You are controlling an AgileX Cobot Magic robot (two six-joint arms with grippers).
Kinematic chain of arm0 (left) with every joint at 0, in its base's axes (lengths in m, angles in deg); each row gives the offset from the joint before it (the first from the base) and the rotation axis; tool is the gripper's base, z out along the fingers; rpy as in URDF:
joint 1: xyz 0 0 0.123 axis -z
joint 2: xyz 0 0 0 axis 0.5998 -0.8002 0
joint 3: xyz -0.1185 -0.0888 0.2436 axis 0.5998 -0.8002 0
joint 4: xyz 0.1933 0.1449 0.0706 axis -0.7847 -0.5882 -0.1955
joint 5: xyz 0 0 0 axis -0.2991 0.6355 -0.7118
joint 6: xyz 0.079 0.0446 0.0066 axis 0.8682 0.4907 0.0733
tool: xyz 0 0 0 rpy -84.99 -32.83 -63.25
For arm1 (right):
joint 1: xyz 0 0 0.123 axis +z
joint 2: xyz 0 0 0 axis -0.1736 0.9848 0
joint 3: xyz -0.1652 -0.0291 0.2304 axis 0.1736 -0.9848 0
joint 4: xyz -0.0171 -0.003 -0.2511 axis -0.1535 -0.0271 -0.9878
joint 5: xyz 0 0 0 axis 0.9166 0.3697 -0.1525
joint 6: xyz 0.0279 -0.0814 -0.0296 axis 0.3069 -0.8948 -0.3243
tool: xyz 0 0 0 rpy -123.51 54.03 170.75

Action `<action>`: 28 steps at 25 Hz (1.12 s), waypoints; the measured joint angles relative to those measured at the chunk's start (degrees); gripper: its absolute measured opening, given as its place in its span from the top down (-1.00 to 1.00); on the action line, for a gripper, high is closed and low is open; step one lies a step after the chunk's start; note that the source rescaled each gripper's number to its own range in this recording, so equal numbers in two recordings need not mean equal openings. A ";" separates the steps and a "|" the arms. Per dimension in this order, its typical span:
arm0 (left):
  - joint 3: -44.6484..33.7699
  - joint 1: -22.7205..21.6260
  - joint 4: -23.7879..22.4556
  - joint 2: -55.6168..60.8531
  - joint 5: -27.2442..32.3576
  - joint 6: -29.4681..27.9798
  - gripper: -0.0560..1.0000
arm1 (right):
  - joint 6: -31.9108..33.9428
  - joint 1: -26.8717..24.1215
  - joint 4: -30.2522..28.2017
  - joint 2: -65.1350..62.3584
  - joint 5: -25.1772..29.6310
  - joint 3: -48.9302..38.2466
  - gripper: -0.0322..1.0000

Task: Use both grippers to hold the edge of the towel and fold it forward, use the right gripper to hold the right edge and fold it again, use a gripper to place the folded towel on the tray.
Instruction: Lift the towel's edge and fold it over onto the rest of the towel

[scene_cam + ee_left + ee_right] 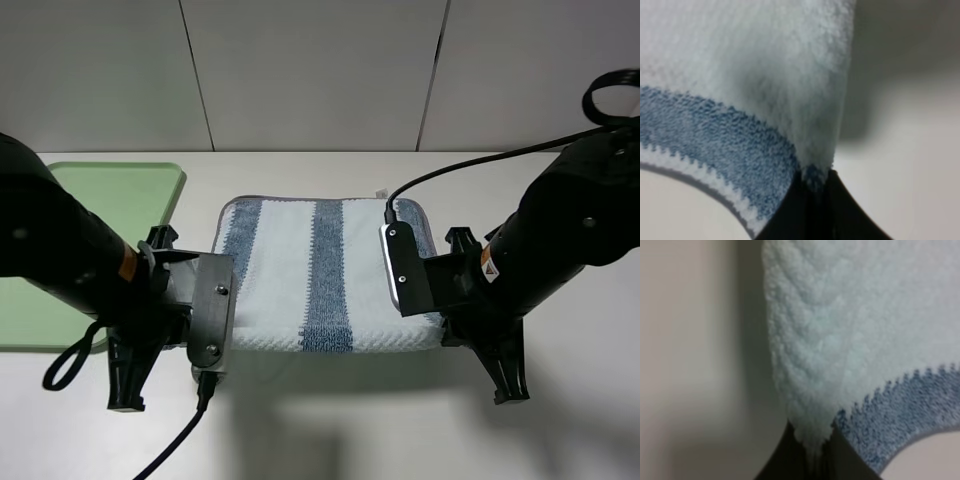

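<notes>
First fold: left tool (815, 197) and right tool (812, 447) each pinch a towel (290, 270) corner.
Next, likely: swing both toward twelve o'clock, level.

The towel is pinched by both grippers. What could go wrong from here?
1. The left gripper and the right gripper each hold only a thin tip of the towel, so it may slip out during the fold.
2. If the two arms move unevenly, the fold could come out skewed.
3. The left gripper works close beside the tray and might nudge it.
</notes>
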 joint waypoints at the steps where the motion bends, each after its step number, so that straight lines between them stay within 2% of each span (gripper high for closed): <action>1: 0.00 0.00 0.23 1.09 1.49 0.00 0.89 | 0.00 0.00 0.68 -0.79 0.77 0.00 0.94; 9: 0.25 0.18 2.14 11.53 9.82 0.00 0.89 | 0.00 0.59 5.11 -6.18 6.58 0.31 0.94; 14: 0.25 0.18 5.64 16.41 15.36 0.00 0.89 | 0.49 5.25 5.73 -9.65 10.77 0.31 0.94; 23: 0.25 0.18 9.48 22.56 23.27 0.17 0.89 | 7.29 14.60 5.62 -14.17 15.85 0.31 0.94; 28: 0.25 0.18 10.58 23.98 24.42 1.76 0.89 | 10.15 15.54 5.48 -15.30 17.00 0.53 0.94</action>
